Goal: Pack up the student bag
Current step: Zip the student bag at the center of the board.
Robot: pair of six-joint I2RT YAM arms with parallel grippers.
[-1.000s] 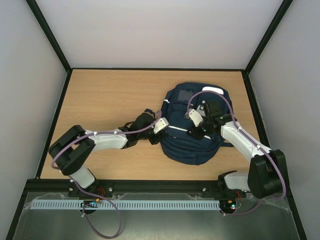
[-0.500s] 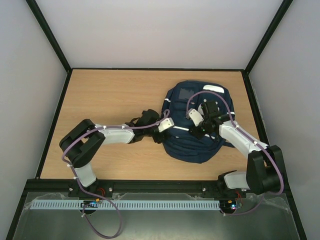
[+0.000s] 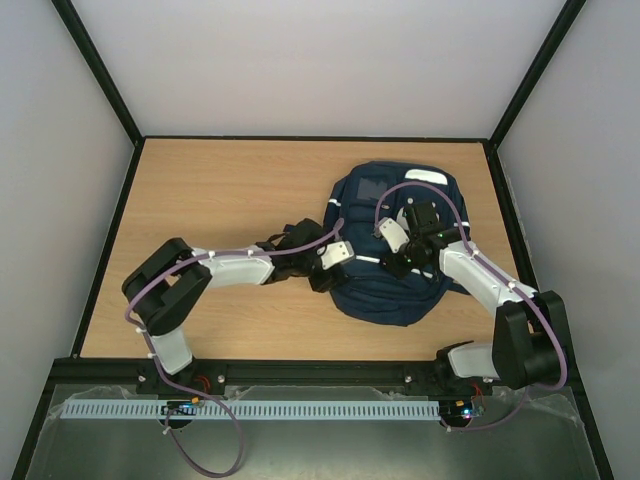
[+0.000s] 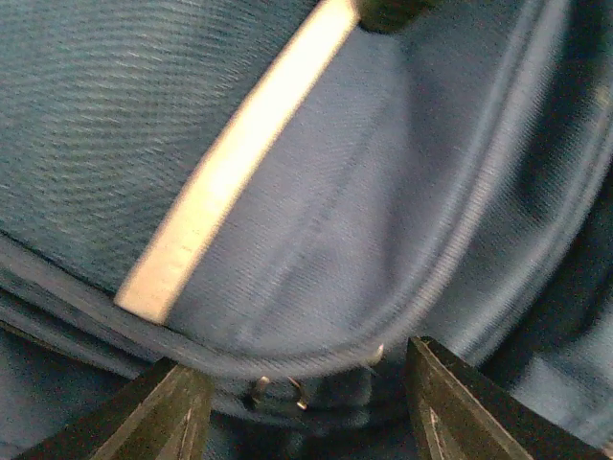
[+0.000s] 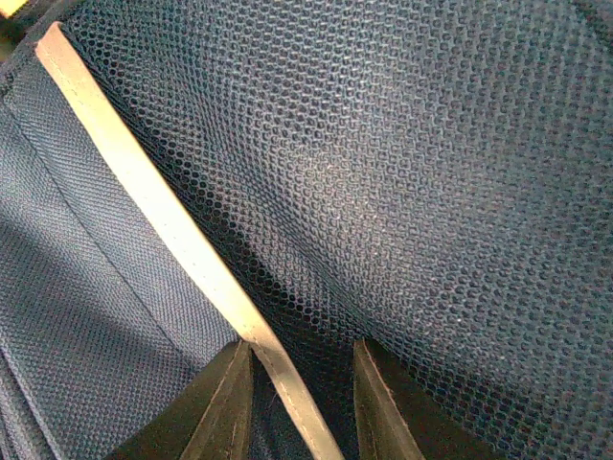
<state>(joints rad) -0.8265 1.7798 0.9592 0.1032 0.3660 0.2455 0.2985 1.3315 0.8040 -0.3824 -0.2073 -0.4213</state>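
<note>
The navy student bag lies flat at the right of the table, with white stripes and a white patch at its top. My left gripper is at the bag's left edge. In the left wrist view it stands open around a piped seam, with a small metal zip pull between the fingers and a white stripe above. My right gripper rests on the middle of the bag. In the right wrist view its jaws are narrow and pinch mesh fabric beside a white stripe.
The wooden table is bordered by a black frame and white walls. The bag's dark strap trails off its left side under my left arm. Purple cables loop over both arms.
My left arm has stretched rightward, and its gripper now sits lower against the bag's left edge. The bag's lower part has drawn in slightly. The right gripper has barely moved.
</note>
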